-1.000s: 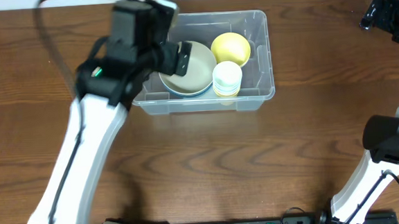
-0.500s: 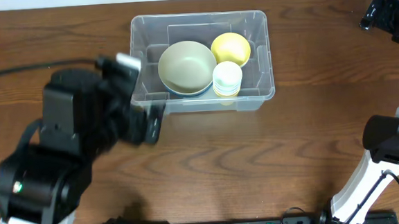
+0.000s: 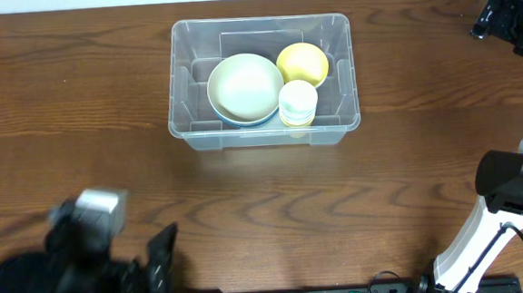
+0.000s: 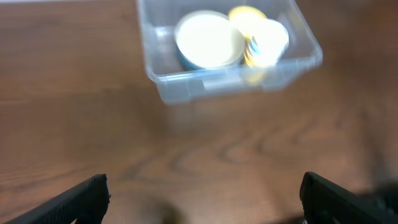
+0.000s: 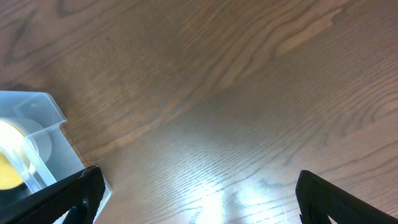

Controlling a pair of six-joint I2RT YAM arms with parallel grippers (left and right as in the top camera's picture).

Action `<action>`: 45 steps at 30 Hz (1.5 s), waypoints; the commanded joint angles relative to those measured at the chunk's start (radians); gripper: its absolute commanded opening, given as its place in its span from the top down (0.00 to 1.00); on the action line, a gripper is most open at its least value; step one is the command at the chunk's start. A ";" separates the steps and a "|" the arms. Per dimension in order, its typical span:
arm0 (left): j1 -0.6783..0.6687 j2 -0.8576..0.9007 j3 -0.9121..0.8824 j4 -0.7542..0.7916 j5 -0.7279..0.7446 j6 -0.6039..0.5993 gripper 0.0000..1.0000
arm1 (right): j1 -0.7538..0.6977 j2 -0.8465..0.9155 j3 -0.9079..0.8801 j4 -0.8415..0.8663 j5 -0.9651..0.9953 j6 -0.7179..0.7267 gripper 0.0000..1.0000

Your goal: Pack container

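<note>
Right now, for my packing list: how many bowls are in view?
3: a cream round bowl nested in a blue bowl, mid clear plastic container; a yellow bowl in its far-right corner. More may hide beneath.

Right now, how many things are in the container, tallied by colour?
Cream bowl: 1
Blue bowl: 1 (only its rim shows under the cream one)
Yellow bowl: 1
White cup: 1 (cannot tell whether more are nested under it)
Total: 4, all inside the container
</note>
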 commanded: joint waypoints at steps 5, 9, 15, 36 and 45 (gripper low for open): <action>0.194 -0.342 -0.314 0.226 -0.021 -0.039 0.02 | -0.003 -0.016 0.011 0.000 0.003 0.006 0.01; 0.249 -0.486 -0.557 0.522 0.012 -0.038 0.02 | -0.003 -0.016 0.011 0.000 0.003 0.006 0.01; 0.265 -0.547 -0.943 1.083 0.059 -0.039 0.02 | -0.003 -0.016 0.011 0.000 0.003 0.006 0.01; 0.264 -0.642 -1.527 1.563 0.064 -0.038 0.02 | -0.003 -0.016 0.011 0.000 0.003 0.006 0.01; 0.264 -0.675 -1.525 1.358 0.042 0.007 0.02 | -0.003 -0.016 0.011 0.000 0.003 0.006 0.01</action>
